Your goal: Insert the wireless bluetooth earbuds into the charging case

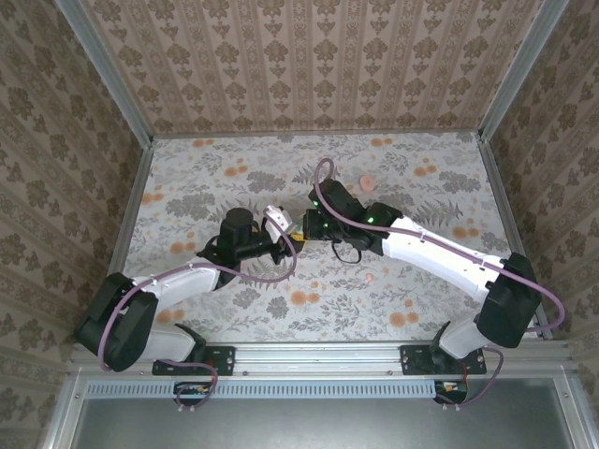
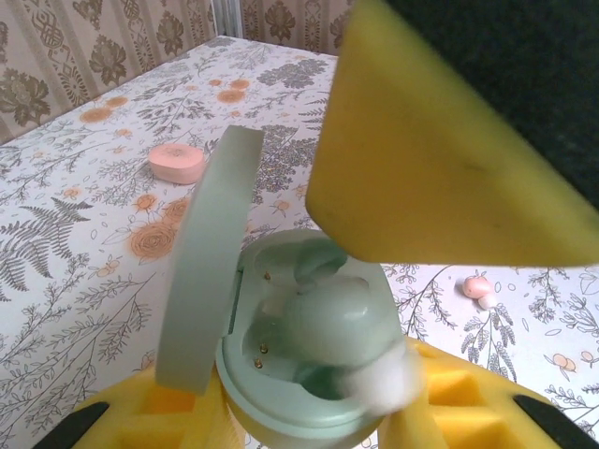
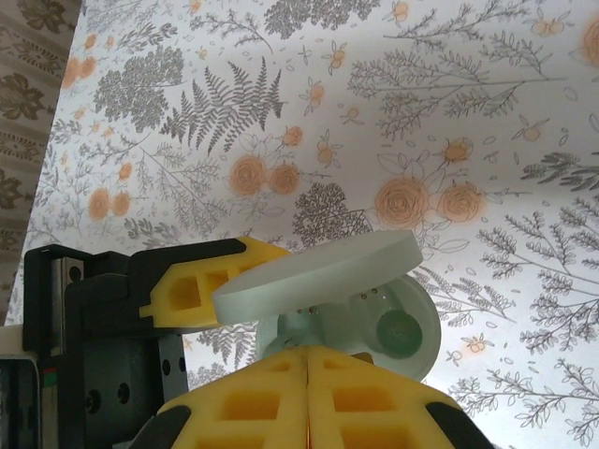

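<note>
Left tool (image 2: 314, 402): clenched on the charging case (image 2: 318, 341), its yellow pads pressing the mint-green base from both sides, with the base raised off the table (image 2: 84, 271). The lid (image 2: 201, 271) is open and nearly upright, on the left of the base in the left wrist view. Inside the base a rounded mint hump sits between two wells. A whitish blur lies at the near right rim, and whether a bud is seated in either well cannot be told. Right tool (image 3: 309, 360): clenched, its two yellow pads meeting flush with nothing visible between them, and its tips just beside the open base, below the lid's edge in the right wrist view. In the left wrist view one of its yellow fingers hangs just above the base at upper right. Seen from above, both tools meet near the middle of the table. One pale pink earbud (image 2: 477, 284) lies on the floral table to the right of the held case, well apart from it, with a whitish piece against its lower side. A closed pink case (image 2: 178, 162) rests on the table beyond the lid, toward the far wall
</note>
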`<state>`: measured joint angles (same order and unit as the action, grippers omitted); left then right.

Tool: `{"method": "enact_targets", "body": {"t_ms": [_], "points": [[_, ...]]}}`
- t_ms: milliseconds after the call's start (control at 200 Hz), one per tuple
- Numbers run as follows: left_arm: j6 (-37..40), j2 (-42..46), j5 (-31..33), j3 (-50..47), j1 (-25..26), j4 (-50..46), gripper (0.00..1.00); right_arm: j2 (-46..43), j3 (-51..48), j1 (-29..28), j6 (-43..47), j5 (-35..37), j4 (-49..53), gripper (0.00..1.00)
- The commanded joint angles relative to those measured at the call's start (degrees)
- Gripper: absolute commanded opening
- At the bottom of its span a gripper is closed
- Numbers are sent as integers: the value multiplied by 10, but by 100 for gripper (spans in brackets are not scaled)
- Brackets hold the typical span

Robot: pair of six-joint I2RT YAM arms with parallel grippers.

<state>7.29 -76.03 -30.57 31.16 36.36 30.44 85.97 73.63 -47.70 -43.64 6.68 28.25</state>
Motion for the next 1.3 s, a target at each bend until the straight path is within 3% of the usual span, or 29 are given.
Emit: {"method": "enact_targets", "body": {"t_ms": [0, 250, 745, 865, 1295], "points": [[-11, -5, 6, 12, 1, 23, 12, -10, -5, -11, 21, 55, -19, 8], [-16, -8, 7, 11, 1, 32, 12, -5, -2, -15, 19, 55, -18, 9], [-22, -8, -3, 3, 1, 49, 12, -39, -25, 0, 12, 39, -17, 26], [-22, -7, -6, 1, 1, 50, 12, -30, -22, 6, 20, 18, -20, 31], [-22, -7, -16, 2, 1, 50, 12, 29, 3, 16, 38, -48, -9, 33]]}}
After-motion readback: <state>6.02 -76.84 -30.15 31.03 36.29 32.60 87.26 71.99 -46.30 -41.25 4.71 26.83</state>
